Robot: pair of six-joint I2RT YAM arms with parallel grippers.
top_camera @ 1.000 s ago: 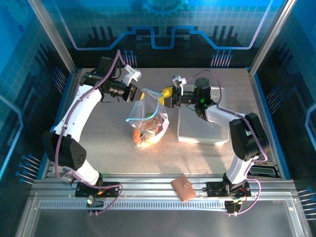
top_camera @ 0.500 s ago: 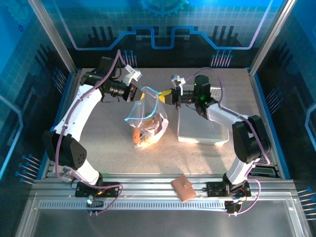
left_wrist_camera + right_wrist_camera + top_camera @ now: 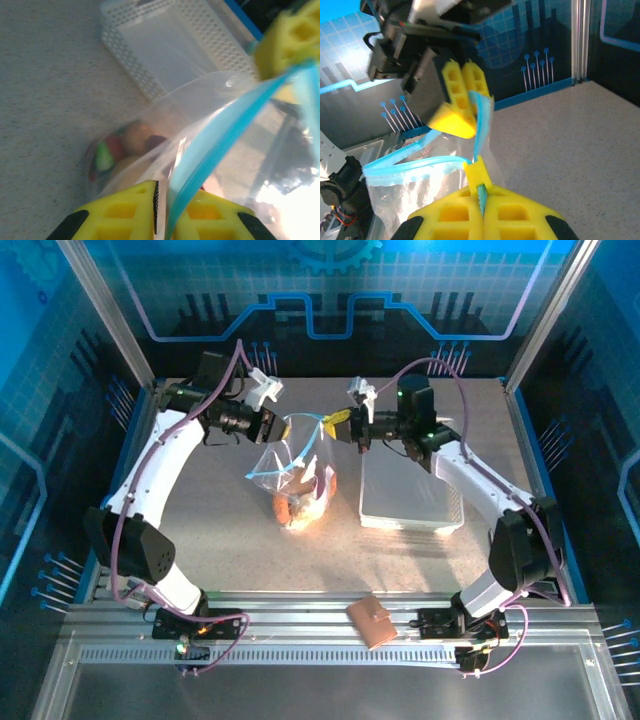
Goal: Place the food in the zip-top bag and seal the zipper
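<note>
The zip-top bag (image 3: 296, 480) hangs between both grippers over the table's middle. The food (image 3: 300, 504), orange, red, green and tan pieces, lies bunched in its bottom and shows through the film (image 3: 125, 145). The blue zipper (image 3: 303, 427) stretches between the grippers. My left gripper (image 3: 277, 428) is shut on the bag's mouth edge, with the strip (image 3: 220, 140) running between its yellow fingers (image 3: 127, 212). My right gripper (image 3: 341, 424) is shut on the zipper's other end, at a small yellow slider (image 3: 481, 173). The left gripper (image 3: 459, 100) sits just left of the right gripper (image 3: 482, 202).
A white perforated basket (image 3: 446, 521) stands right of the bag, under the right arm, and shows behind the bag (image 3: 150, 75). A brown wallet (image 3: 372, 621) lies on the front rail. Open tabletop lies left and in front of the bag.
My right gripper closed on the zipper's end and its arm stretched out rightward. The bag was drawn up and narrower, the food gathering at its bottom. The left arm barely moved.
</note>
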